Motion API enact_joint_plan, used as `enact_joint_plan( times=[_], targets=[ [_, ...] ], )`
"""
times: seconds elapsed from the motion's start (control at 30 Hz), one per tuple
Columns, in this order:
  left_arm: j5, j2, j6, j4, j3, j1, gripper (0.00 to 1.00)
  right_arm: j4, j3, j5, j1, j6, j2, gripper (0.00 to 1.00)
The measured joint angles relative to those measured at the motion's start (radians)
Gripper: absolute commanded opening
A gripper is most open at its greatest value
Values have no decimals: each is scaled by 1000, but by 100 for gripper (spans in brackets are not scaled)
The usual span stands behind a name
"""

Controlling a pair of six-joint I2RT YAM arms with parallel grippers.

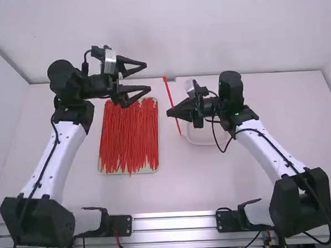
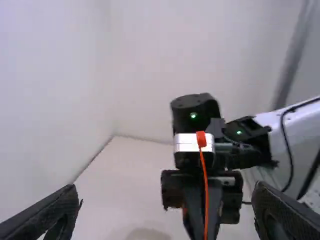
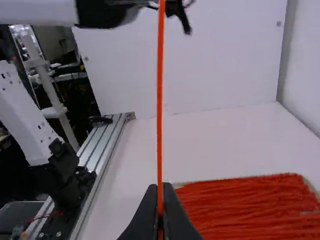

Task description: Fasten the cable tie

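A single red cable tie (image 1: 172, 106) stands nearly upright above the table, its head (image 1: 164, 77) at the top. My right gripper (image 1: 171, 110) is shut on its lower half; in the right wrist view the fingers (image 3: 150, 210) pinch the strap (image 3: 160, 100). My left gripper (image 1: 147, 77) hangs open above the far end of the tray, just left of the tie's head and apart from it. Its wide-spread fingers (image 2: 47, 215) frame the tie (image 2: 203, 185) and the right gripper in the left wrist view.
A flat tray (image 1: 104, 170) holding a pile of dozens of red cable ties (image 1: 128, 136) lies left of centre; the pile (image 3: 250, 205) also shows in the right wrist view. A white dish (image 1: 202, 138) sits beneath the right wrist. Walls close the table's far and left sides.
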Motion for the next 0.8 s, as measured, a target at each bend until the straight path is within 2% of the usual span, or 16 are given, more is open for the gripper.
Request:
enact_joint_plan(
  times=[0.17, 0.3, 0.57, 0.73, 0.8],
  targets=[
    [91, 72, -166, 253, 15, -8, 88, 109, 0, -6, 4, 37, 0, 0],
    [121, 91, -256, 362, 15, -42, 87, 179, 0, -4, 8, 74, 0, 0],
    [79, 92, -338, 399, 16, -94, 85, 254, 0, 87, 58, 142, 0, 0],
    [42, 92, -386, 441, 16, -93, 79, 298, 0, 104, 73, 158, 0, 0],
    [36, 92, -402, 467, 16, -93, 73, 311, 0, 116, 73, 166, 0, 0]
  ],
)
